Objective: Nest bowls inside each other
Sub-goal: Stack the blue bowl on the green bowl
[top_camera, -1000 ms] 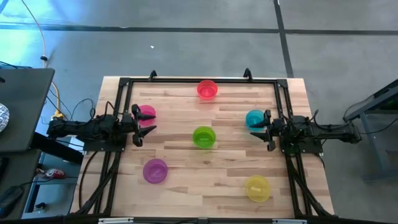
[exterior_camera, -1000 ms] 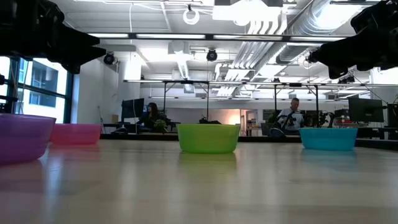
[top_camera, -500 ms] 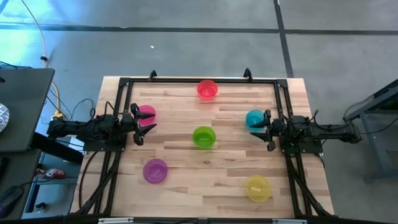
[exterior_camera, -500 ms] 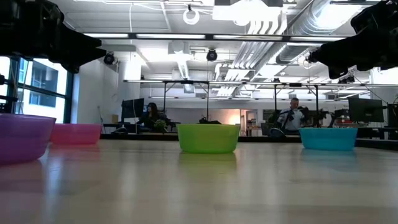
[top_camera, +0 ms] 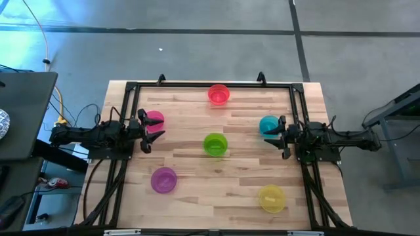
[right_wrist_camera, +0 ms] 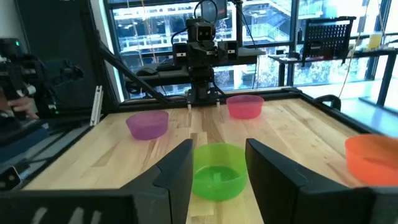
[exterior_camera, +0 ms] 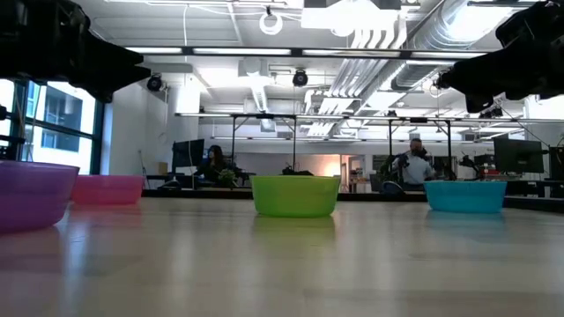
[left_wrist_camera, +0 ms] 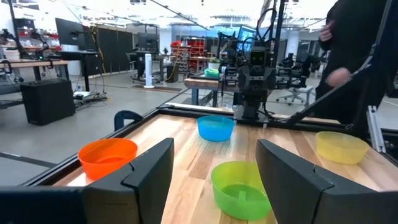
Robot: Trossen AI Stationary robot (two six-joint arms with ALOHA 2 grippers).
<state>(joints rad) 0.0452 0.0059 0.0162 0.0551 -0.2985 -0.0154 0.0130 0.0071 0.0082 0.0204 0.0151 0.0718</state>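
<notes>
Six small round translucent plastic bowls sit apart, none nested, on the wooden bench (top_camera: 197, 190).
Red (top_camera: 218, 94) at the far edge, pink (top_camera: 154, 119) and purple (top_camera: 163, 179) left, green (top_camera: 215, 144) centre, blue (top_camera: 268, 124) and yellow (top_camera: 271, 198) right; left gripper (top_camera: 149, 132) and right gripper (top_camera: 273, 136) both spread.

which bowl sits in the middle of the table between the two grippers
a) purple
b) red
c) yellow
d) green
d: in the high view the green bowl stands alone at the table's centre, between the left gripper and the right gripper, both with fingers open and holding nothing.
</notes>
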